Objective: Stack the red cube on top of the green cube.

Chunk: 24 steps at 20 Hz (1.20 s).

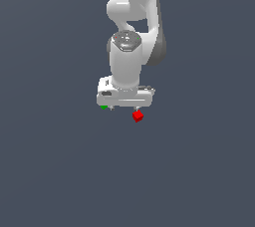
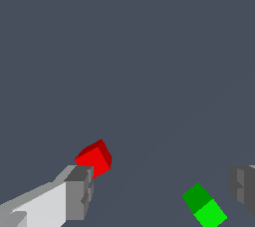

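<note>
The red cube (image 1: 138, 116) lies on the grey floor just below the white gripper body's right end in the exterior view. In the wrist view the red cube (image 2: 95, 158) sits right beside one grey fingertip (image 2: 79, 191), not between the two fingers. The green cube (image 1: 103, 107) peeks out under the gripper body's left end, mostly hidden by it. In the wrist view the green cube (image 2: 204, 205) lies between the fingers, nearer the other one. My gripper (image 2: 162, 191) is open and holds nothing, hovering above both cubes.
The white arm (image 1: 134, 17) rises behind the gripper toward the top of the exterior view. The plain dark grey floor (image 1: 60, 161) surrounds the cubes on all sides, with no other objects in view.
</note>
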Each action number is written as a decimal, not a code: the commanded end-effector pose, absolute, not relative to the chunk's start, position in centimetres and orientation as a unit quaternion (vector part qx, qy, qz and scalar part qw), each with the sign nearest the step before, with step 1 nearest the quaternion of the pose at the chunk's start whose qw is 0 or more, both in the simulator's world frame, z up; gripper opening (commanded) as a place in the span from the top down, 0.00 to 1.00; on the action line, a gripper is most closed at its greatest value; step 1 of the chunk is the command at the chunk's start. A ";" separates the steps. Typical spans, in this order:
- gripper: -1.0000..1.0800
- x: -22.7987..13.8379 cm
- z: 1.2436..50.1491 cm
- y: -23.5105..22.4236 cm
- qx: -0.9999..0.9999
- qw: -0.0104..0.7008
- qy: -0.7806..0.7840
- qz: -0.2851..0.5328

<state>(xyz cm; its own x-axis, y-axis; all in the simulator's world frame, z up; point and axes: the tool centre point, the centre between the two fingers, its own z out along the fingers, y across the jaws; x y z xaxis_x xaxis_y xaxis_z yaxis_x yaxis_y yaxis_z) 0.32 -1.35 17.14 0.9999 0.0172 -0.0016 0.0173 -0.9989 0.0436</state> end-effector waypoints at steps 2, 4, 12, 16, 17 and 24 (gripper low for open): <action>0.04 0.3 17.1 -1.3 1.000 0.022 0.009 -0.001; 0.04 0.3 17.0 -1.2 1.000 0.021 0.013 -0.001; 0.04 -0.6 14.9 0.4 0.998 0.017 0.064 0.000; 0.04 -1.5 12.9 1.8 0.994 0.012 0.112 0.000; 0.04 -1.8 12.3 2.2 0.992 0.011 0.126 0.000; 0.04 -3.9 8.9 4.4 0.978 0.003 0.211 0.000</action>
